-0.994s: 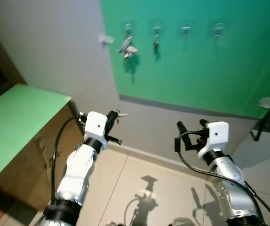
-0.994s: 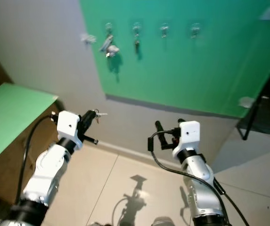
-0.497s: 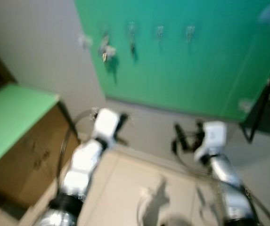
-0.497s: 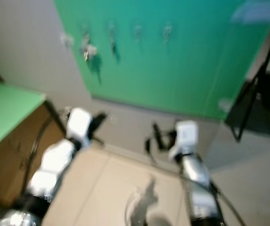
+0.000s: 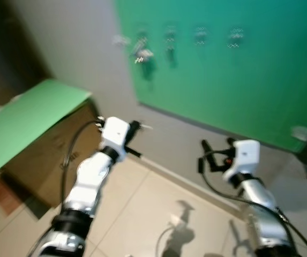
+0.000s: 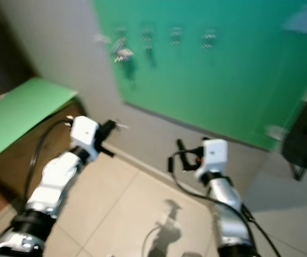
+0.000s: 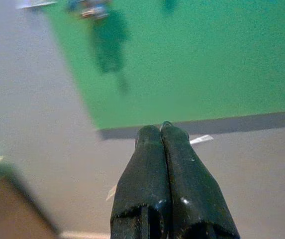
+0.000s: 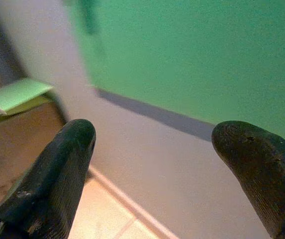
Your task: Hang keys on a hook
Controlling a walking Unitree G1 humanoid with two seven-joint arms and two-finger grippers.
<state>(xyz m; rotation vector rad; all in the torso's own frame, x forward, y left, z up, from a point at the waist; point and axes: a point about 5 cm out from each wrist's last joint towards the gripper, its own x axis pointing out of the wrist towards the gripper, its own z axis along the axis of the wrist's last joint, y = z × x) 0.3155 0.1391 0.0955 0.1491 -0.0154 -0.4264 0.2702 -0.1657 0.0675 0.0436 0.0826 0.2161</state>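
Though blurred from head cam, L fingers [image 7: 162,149] pinching key [image 7: 201,139].

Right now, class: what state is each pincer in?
Left pincer: closed on the keys, a silver tip sticking out past the fingers.
Right pincer: open, holding nothing.

Matt green wall panel [image 5: 233,80]; glossy floor tiles [image 5: 158,214]; metal hooks [image 5: 200,35].
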